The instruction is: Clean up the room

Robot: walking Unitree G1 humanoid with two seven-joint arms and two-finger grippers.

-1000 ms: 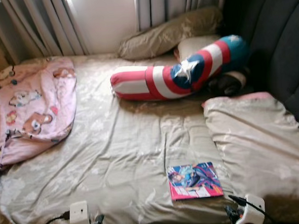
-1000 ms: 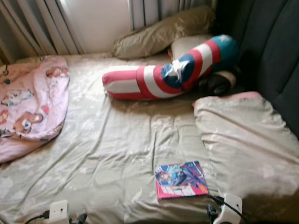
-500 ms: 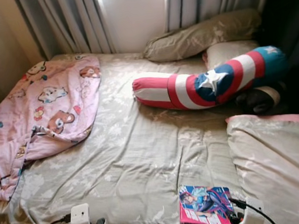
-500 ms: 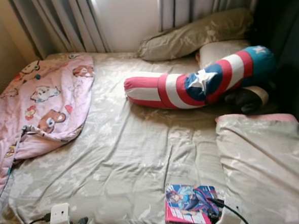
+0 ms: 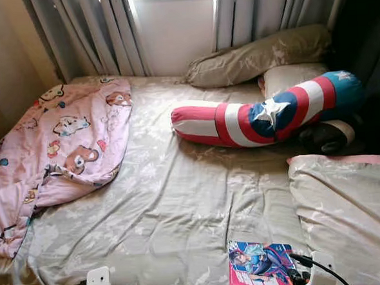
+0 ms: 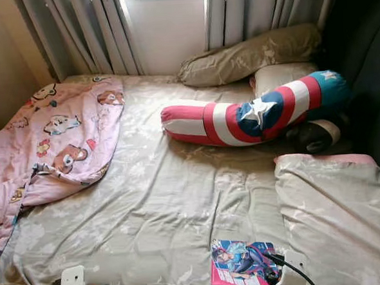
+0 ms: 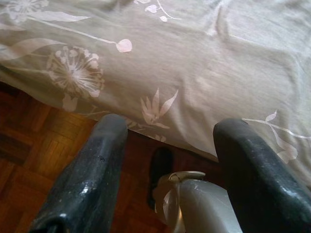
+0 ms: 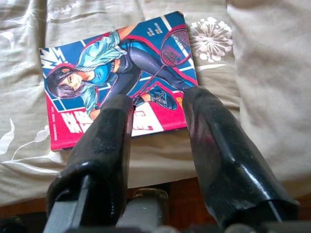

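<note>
Right wrist view puts our right gripper (image 8: 155,104) over the near edge of the comic book (image 8: 116,73), fingers spread and holding nothing. From our head, the book lies at about 5 o'clock on the beige sheet (image 5: 174,208), close to the bed's near edge, with a beige pillow (image 5: 348,204) at its 3 o'clock. Our left gripper (image 7: 167,133) hangs spread by the bed's edge above the wooden floor (image 7: 34,145). A striped bolster (image 5: 259,112) lies at 1 o'clock, a pink blanket (image 5: 54,144) at 10.

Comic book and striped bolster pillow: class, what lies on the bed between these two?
Only bare, wrinkled beige bedsheet lies between the comic book and the striped bolster pillow, as both eye views show.
</note>
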